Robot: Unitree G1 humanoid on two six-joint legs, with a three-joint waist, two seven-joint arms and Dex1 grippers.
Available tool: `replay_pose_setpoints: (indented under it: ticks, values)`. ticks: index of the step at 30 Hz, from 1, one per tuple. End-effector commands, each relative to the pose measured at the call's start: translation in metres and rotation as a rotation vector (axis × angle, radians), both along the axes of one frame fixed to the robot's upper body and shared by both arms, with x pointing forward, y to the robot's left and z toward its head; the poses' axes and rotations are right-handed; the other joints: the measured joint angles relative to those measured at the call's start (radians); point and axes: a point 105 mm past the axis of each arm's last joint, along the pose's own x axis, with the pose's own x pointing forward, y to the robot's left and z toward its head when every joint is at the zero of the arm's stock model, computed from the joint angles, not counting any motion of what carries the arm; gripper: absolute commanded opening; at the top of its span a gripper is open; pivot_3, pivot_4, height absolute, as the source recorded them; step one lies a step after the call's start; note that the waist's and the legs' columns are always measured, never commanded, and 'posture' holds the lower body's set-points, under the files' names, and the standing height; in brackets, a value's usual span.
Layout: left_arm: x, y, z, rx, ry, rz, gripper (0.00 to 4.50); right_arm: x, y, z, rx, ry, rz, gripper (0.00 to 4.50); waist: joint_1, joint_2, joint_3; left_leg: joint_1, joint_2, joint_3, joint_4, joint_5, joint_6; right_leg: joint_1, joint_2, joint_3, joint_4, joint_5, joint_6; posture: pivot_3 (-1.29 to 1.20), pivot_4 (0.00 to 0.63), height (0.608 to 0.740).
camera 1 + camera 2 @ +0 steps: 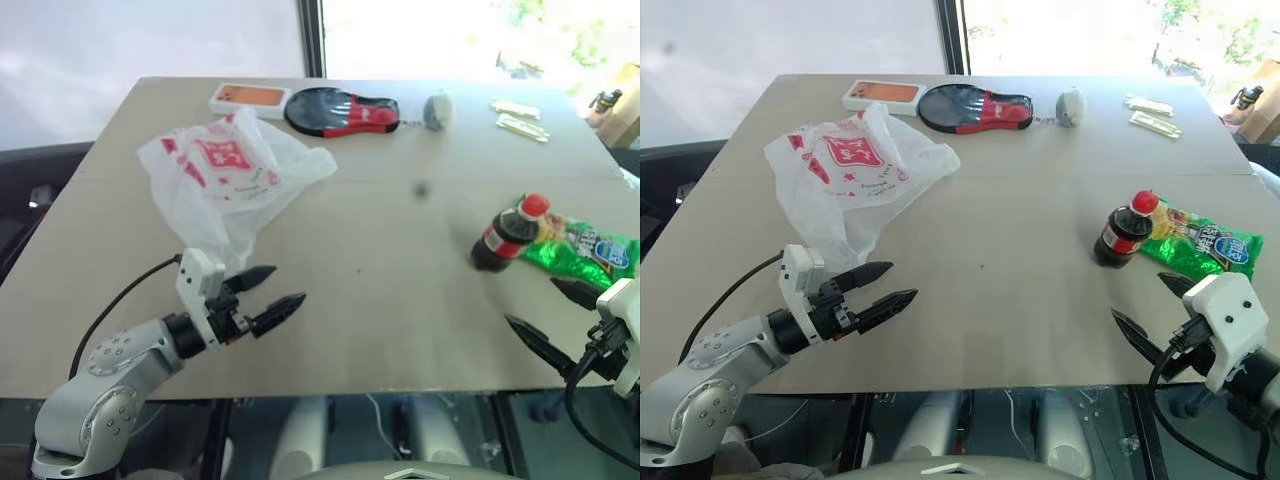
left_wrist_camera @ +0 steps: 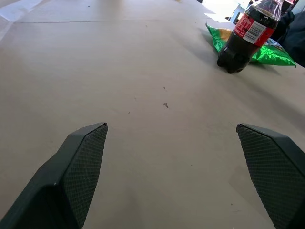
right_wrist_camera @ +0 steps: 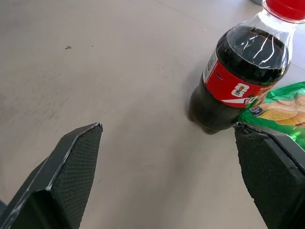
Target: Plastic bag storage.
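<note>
Lying crumpled on the left half of the tabletop (image 1: 380, 300), the plastic bag (image 1: 225, 175) is white and translucent with a red printed mark on it. The left gripper (image 1: 268, 292) hangs over the near left part of the tabletop, just in front of the bag's nearest edge but not touching it; its two black fingers are spread apart and hold nothing. The right gripper (image 1: 1150, 315) is over the near right edge, well apart from the bag, also with its fingers spread wide and empty.

Near the right gripper stands a dark cola bottle (image 1: 1123, 230) with a red cap, upright, touching a green snack packet (image 1: 1205, 243) that lies beside it. Along the far edge lie a white and orange phone (image 1: 248, 97), a black and red paddle-shaped case (image 1: 340, 111), a small grey round thing (image 1: 437, 108) and two pale sachets (image 1: 520, 117).

In the head views the bag and both grippers appear together. In the left wrist view the bare surface lies between the fingers, with the bottle and the packet further off. In the right wrist view the bottle's label and the packet behind it come close
</note>
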Motion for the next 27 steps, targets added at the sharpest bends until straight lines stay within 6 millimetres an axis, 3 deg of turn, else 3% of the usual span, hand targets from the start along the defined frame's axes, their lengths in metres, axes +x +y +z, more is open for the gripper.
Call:
replay_pose_setpoints:
  ticks: [1,4,8,10,13,17,20,27]
  values:
    - [0.006,-0.005,0.027,0.004,-0.109,-0.003,4.5,-0.005,0.014,0.014,0.0,-0.079,0.079,4.47,0.001,0.0,0.0,0.0,0.0,0.0,0.0,0.0,0.0,0.0,0.0,0.0,0.0,0.0,0.0,0.0,0.15,0.74]
    - [0.033,-0.005,0.056,0.004,-0.201,0.109,4.5,-0.014,0.04,0.032,0.067,-0.216,0.232,4.47,0.018,-0.001,0.0,-0.001,0.001,-0.002,0.003,0.0,0.0,0.0,0.001,-0.001,0.001,0.0,0.0,0.0,0.15,0.74]
    - [0.066,0.01,0.074,0.105,-0.269,0.304,4.5,-0.021,0.055,0.036,0.092,-0.244,0.348,4.47,0.013,-0.002,-0.002,0.001,0.0,-0.001,0.005,0.0,0.004,0.005,0.002,-0.001,0.001,0.001,0.001,0.0,0.15,0.74]
    - [0.093,0.03,0.078,0.32,-0.283,0.502,4.5,-0.02,0.06,0.033,0.08,-0.242,0.39,4.47,0.014,-0.006,-0.002,0.002,-0.001,0.001,0.006,0.0,0.008,0.005,0.002,0.001,0.001,0.002,0.003,0.0,0.15,0.74]
    - [0.114,0.052,0.083,0.543,-0.326,0.659,4.5,-0.019,0.065,0.031,0.08,-0.243,0.428,4.47,0.013,-0.007,-0.002,0.001,-0.002,0.001,0.007,0.0,0.008,0.005,0.005,0.002,0.001,0.003,0.005,0.0,0.15,0.74]
    - [0.116,0.082,0.06,0.719,-0.223,0.718,4.5,-0.022,0.071,0.03,0.092,-0.243,0.487,4.47,0.011,-0.007,-0.002,0.002,-0.001,0.001,0.006,0.0,0.007,0.004,0.006,0.003,0.001,0.003,0.005,0.0,0.15,0.74]
    - [0.101,0.098,0.044,0.845,-0.193,0.69,4.5,-0.022,0.074,0.026,0.109,-0.242,0.496,4.47,0.011,-0.007,-0.002,0.002,0.001,0.002,0.006,-0.003,0.005,0.004,0.006,0.004,0.001,0.005,0.007,0.0,0.15,0.74]
    - [0.098,0.121,0.042,1.013,-0.253,0.704,4.5,-0.019,0.081,0.019,0.105,-0.252,0.524,4.47,0.022,-0.008,-0.002,0.0,0.001,0.001,0.006,-0.007,0.0,0.002,0.002,0.003,0.0,0.004,0.002,0.0,0.15,0.74]
